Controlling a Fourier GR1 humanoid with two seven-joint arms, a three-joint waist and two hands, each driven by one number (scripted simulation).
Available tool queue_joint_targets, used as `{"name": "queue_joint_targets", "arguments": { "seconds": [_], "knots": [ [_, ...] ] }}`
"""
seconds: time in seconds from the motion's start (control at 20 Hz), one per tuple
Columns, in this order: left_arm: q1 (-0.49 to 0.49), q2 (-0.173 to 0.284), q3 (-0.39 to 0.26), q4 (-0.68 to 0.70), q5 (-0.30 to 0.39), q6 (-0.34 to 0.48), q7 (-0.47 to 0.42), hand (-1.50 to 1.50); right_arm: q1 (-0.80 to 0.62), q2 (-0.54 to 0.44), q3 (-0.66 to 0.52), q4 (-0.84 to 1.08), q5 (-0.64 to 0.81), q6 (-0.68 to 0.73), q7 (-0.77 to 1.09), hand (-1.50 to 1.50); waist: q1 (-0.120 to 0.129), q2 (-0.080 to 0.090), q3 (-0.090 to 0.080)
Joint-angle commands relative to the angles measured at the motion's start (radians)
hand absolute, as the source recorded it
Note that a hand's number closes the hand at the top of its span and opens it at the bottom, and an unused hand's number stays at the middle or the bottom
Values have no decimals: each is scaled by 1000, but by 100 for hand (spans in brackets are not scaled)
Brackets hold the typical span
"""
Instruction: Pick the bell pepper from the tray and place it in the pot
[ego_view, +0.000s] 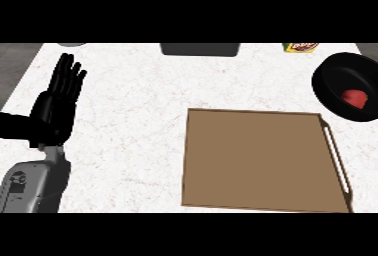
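A red bell pepper (355, 98) lies inside the black pot (332, 97) at the counter's right edge. The brown tray (258, 160) sits in the middle right of the counter with nothing on it. My left hand (57, 102) rests at the left side, fingers straight and pointing up, holding nothing. The right hand does not show anywhere.
A dark grey box (200, 49) stands at the counter's far edge in the middle. A yellow packet (301, 47) lies at the far right, and part of a grey round object (71, 44) shows at the far left. The white marbled counter (140, 120) spreads between my left hand and the tray.
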Motion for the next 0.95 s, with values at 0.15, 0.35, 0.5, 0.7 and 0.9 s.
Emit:
{"name": "queue_joint_targets", "arguments": {
  "seconds": [0.15,0.35,0.5,0.7,0.9],
  "knots": [
    [-12,-22,-7,29,-9,4,-34,0,72,-93,-84,18,-87,96,-63,-150,4,6,2],
    [-31,18,15,15,17,-26,6,0,138,-133,-116,33,-114,129,-98,-150,8,9,4],
    [-31,-13,2,4,2,12,21,0,212,-155,-136,47,-134,183,-137,-150,-2,7,5],
    [-40,-21,-20,-9,-20,26,39,0,218,-219,-144,43,-142,221,-103,-150,5,7,6],
    [-26,1,6,-6,7,-5,24,0,282,-205,-152,39,-149,231,-170,-150,6,7,7]
  ]
}}
